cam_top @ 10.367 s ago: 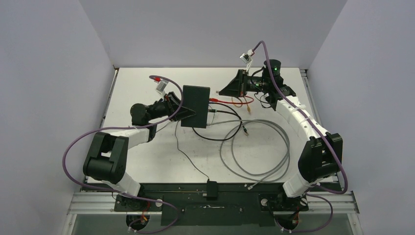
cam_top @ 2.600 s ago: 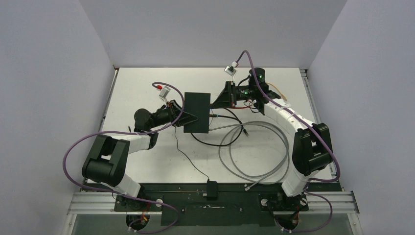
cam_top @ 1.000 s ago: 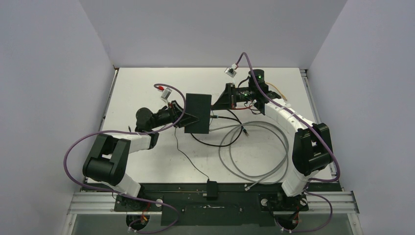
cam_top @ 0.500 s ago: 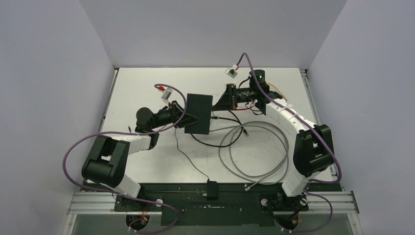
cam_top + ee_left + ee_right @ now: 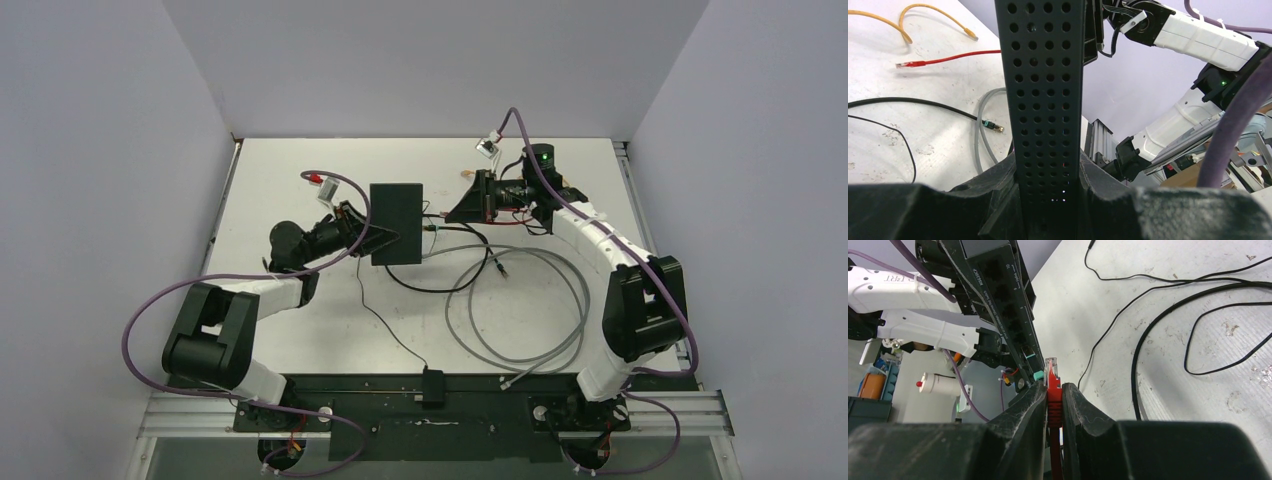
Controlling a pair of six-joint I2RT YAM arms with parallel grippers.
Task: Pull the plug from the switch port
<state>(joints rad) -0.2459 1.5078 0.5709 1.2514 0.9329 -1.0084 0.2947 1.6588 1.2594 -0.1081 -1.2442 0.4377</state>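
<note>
— Where is the switch [image 5: 397,222]?
— Past the middle of the table [image 5: 300,330], its perforated side pinched tight in the left gripper [image 5: 1048,197].
— And the right gripper [image 5: 1053,390]?
— Closed on the red plug [image 5: 1051,374]. The plug's clear tip stands free, just beside the switch's port row [image 5: 1009,312].

Level perforated switch [image 5: 1044,95] — tight within the left gripper [image 5: 1048,192]
</note>
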